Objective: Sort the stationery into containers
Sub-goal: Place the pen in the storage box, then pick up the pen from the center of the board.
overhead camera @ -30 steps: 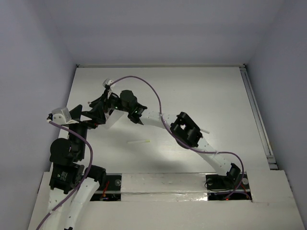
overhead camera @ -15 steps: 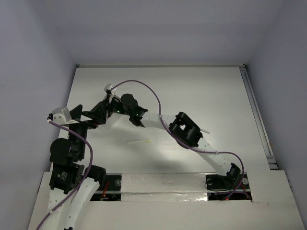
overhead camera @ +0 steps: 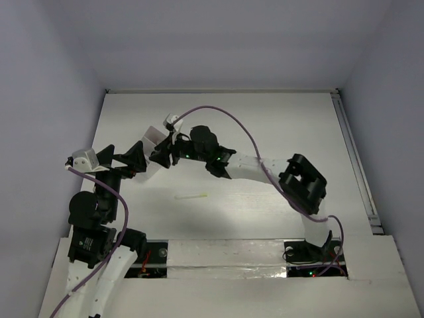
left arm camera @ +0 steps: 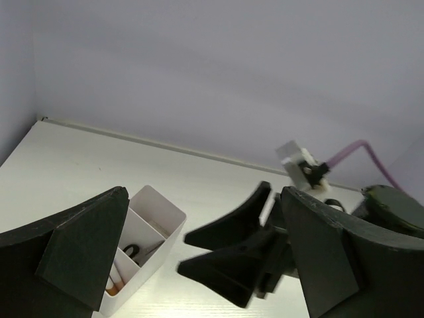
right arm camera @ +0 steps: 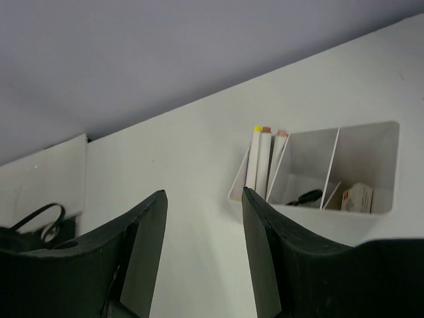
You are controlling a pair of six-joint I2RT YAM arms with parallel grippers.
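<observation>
- Left gripper: the jaws are held wide apart and nothing is gripped.
- Right gripper: the jaws are parted and nothing is held between them.
- Three-compartment box is seen ahead of the right gripper, off to its right.
- Pens, scissors and beige block are kept in separate compartments.
- One yellow-tipped pen is seen lying on the table, apart from both grippers.

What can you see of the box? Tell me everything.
The box is white, translucent-looking plastic. It is rectangular and open-topped, split by thin walls into three compartments in a row. It rests on the white table. One end compartment holds three white sticks standing on end, with yellow and orange-pink tips. The middle one holds black-handled scissors, and the other end holds a beige block.
</observation>
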